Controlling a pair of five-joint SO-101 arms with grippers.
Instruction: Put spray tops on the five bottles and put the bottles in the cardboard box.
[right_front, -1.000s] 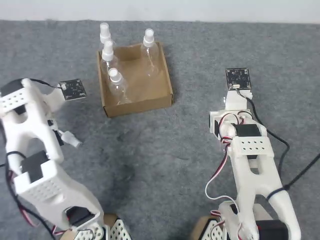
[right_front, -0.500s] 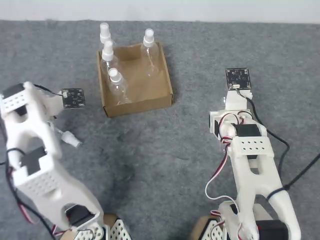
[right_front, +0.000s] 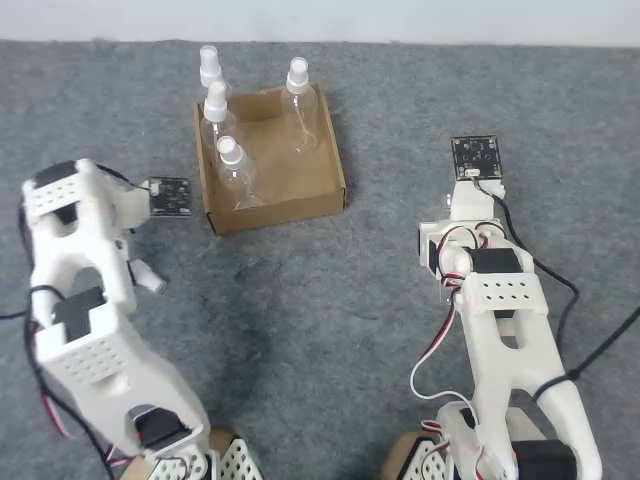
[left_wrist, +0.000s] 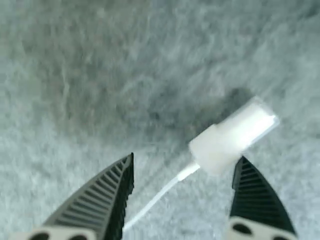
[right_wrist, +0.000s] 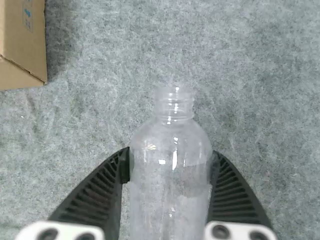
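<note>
Step in hand, by my read: 5th bottle, grab the last spray top. Left gripper (left_wrist: 184, 167) is spread wide, low over the spray top (left_wrist: 230, 136). The top lies on its side on the grey carpet (left_wrist: 100, 75) between the jaws, nearer one finger, dip tube trailing back toward the wrist. Right gripper (right_wrist: 170, 159) is clamped on the uncapped bottle (right_wrist: 173, 107), neck poking out past the fingertips. Cardboard box (right_front: 280, 208) w/ four capped bottles (right_front: 231, 160) sits beyond the left gripper, toward the right arm. Next: drop, centre, pinch the cap body, not the thin tube, then carry it to the neck.
</note>
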